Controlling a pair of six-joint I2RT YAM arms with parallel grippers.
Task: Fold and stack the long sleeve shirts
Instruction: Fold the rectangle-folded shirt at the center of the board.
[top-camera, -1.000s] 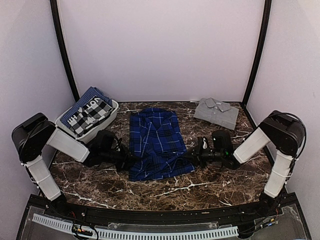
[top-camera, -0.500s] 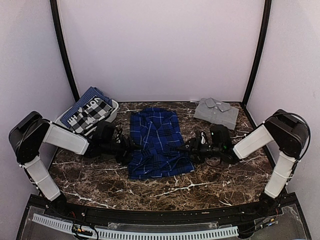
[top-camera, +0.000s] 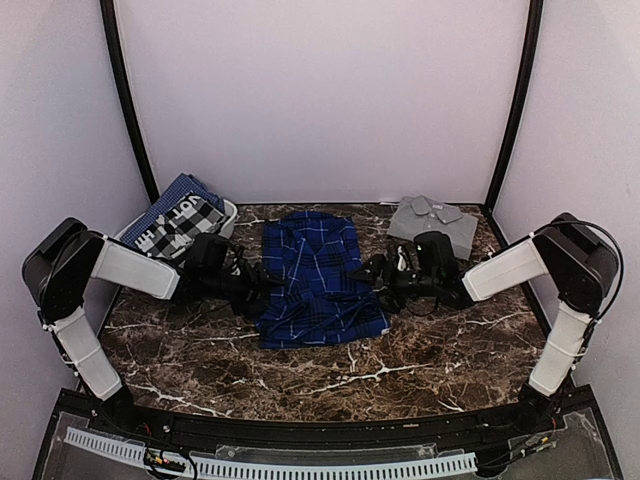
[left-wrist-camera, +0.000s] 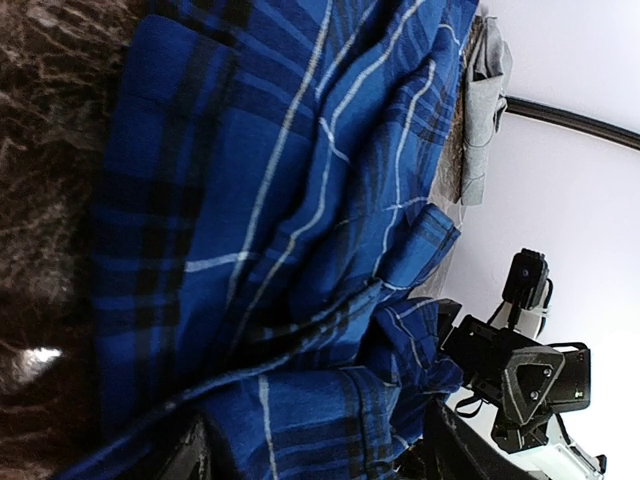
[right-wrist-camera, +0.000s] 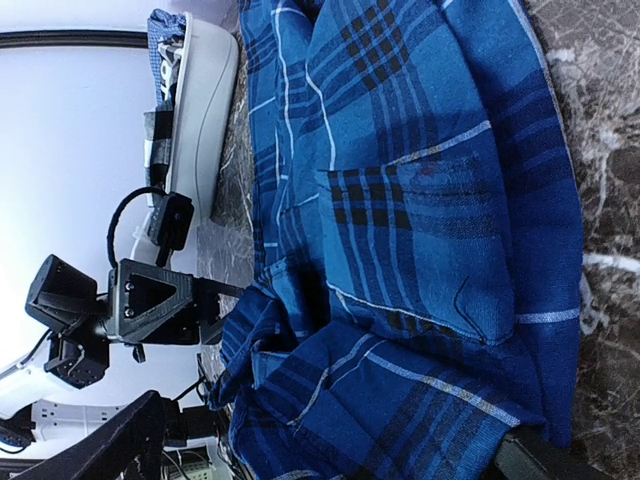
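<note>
On the marble table (top-camera: 430, 360), grey shirt (top-camera: 433, 225) lies folded; I judge plaid shirt (top-camera: 318, 285) part-folded, unstacked; left gripper (top-camera: 264, 297) and right gripper (top-camera: 373, 284) spread.

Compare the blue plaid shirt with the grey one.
The royal-blue and black plaid cloth shirt is patterned; the plain grey cloth shirt is not. The plaid one lies larger and rumpled at centre; the grey one is a compact, neat fold at the back right. Both are collared.
</note>
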